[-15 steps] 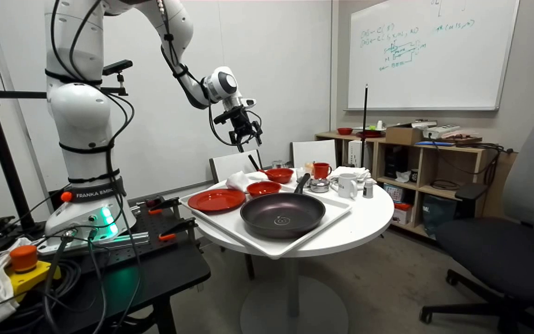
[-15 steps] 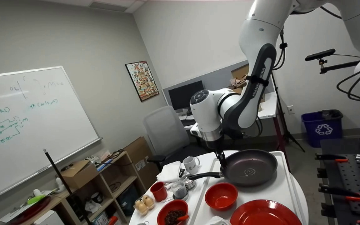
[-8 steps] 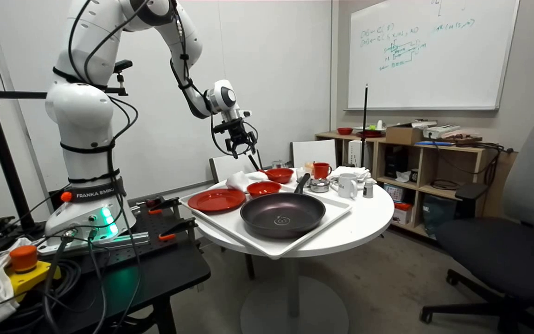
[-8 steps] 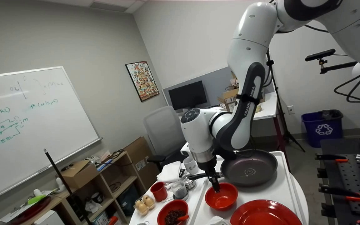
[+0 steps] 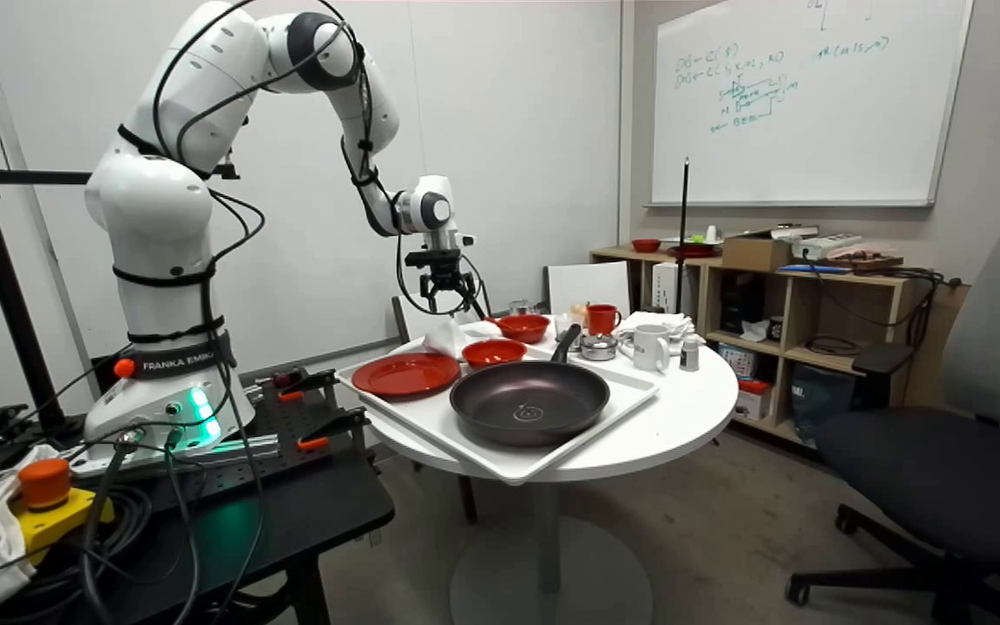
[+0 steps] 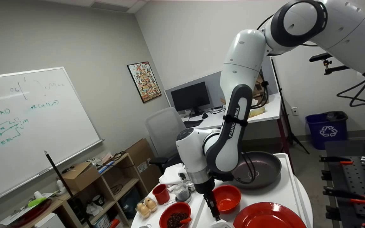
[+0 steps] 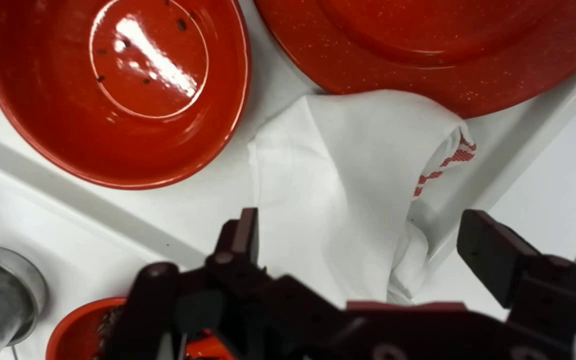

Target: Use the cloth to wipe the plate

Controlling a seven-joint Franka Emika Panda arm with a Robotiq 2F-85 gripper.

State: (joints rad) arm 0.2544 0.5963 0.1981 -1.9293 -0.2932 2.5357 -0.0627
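Observation:
The red plate (image 5: 406, 375) lies flat on the white tray (image 5: 430, 415); it also shows in the wrist view (image 7: 418, 75). The crumpled white cloth (image 7: 338, 165) with red marks touches the plate's near rim in the wrist view. It also shows in both exterior views, as a white peak (image 5: 444, 338) and cut off at the bottom edge (image 6: 222, 224). My gripper (image 7: 359, 219) is open and empty above the cloth, its fingers (image 7: 249, 235) wide apart with cloth seen between them. In an exterior view the gripper (image 5: 450, 305) is slightly above the cloth.
A small red bowl (image 7: 128, 140) stands close beside the cloth and plate. The black pan (image 5: 530, 404) is on the tray. A red bowl with dark bits (image 6: 176, 205), a red mug (image 6: 161, 193) and eggs (image 6: 144, 209) stand nearby. The tray has a raised rim (image 7: 508, 170).
The arm has come down and my gripper has moved from above the pan side, past the small red bowl, to just above the cloth. The plate and bowls have not moved.

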